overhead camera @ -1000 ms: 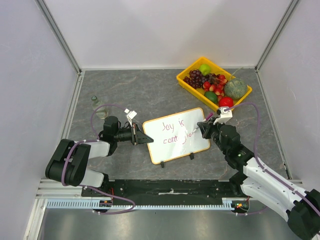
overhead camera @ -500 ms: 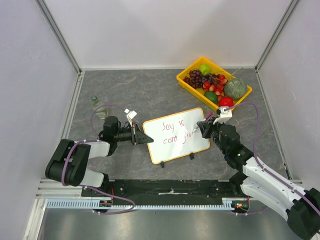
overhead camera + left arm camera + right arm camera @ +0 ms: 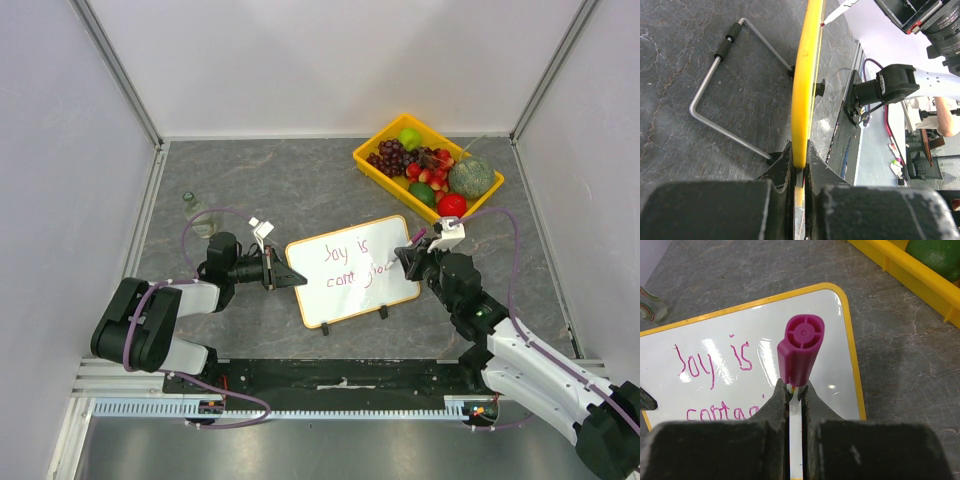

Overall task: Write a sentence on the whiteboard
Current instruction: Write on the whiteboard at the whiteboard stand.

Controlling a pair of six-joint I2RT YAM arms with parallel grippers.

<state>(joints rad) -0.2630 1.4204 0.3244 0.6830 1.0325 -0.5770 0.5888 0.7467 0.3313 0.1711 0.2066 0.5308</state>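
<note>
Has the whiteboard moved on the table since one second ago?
No. The whiteboard keeps the same place and the same angle, judged against the yellow fruit tray in the top view.

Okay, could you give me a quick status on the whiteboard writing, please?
Left fingers shut on whiteboard edge. Right fingers shut on pink marker at second line's end. Sentence partly hidden. Fruit tray apart, nothing blocking.
</note>
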